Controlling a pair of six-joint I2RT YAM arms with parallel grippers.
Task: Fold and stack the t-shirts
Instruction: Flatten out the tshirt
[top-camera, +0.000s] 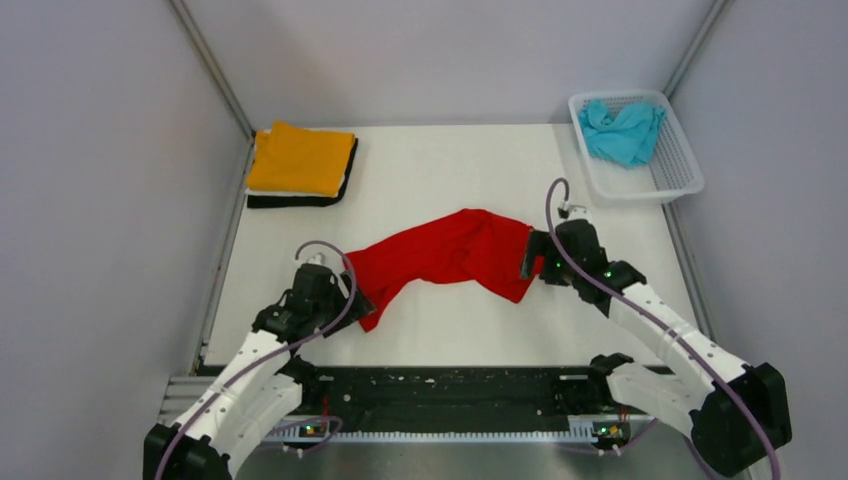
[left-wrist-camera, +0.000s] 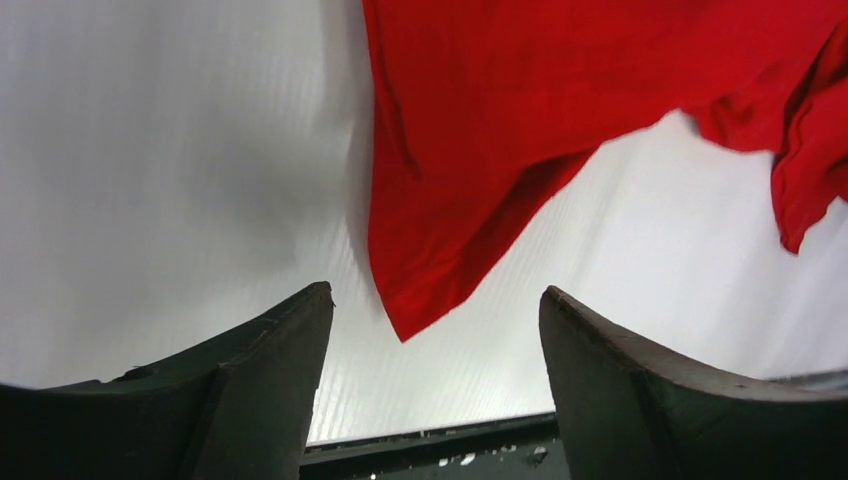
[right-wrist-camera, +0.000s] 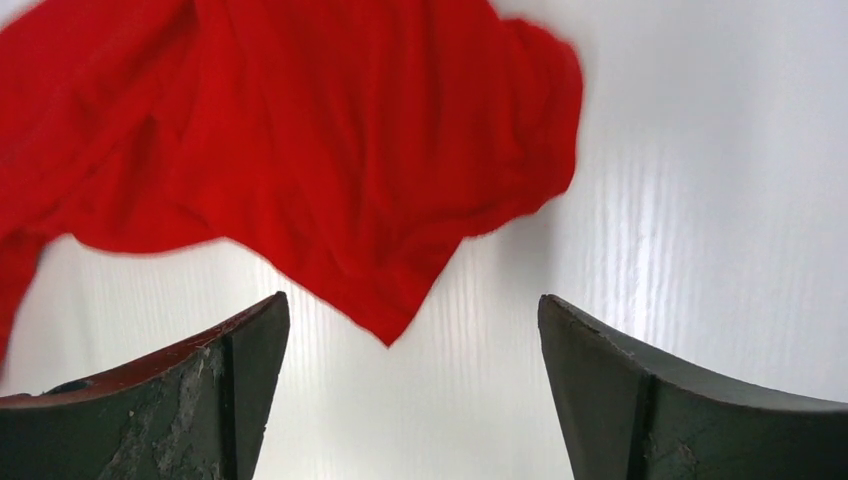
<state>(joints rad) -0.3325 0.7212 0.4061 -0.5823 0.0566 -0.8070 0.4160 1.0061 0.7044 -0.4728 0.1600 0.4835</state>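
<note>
**Red shirt lies bunched across the bench, both jaws wide and empty**

The white bench carries everything. The left arm and right arm reach in from its near edge, one to each end of the red t-shirt. The shirt lies in a crumpled band across the middle of the bench, rising from near left to far right, and is not yet spread or folded.

Both wrist views show the jaws wide apart with nothing between them. The left jaws frame a pointed red corner just ahead, and the right jaws frame a similar corner at the other end.

The cloth looks light, limp and thin. It will likely sag and drag along the bench, and it will keep no shape unless it is pulled taut from two points. The two corners in front of the jaws are probably the best holds: pinch low against the bench, catch one layer at the hem, then draw the ends apart to flatten it. Bunched folds in the middle may cling.

At the far right stands a white lattice basket, well apart from the red shirt. At the far left corner sits a folded stack, with the orange t-shirt on top and the black t-shirt showing beneath. A crumpled turquoise t-shirt waits in the basket. Nothing lies between the red shirt and the stack.
</note>
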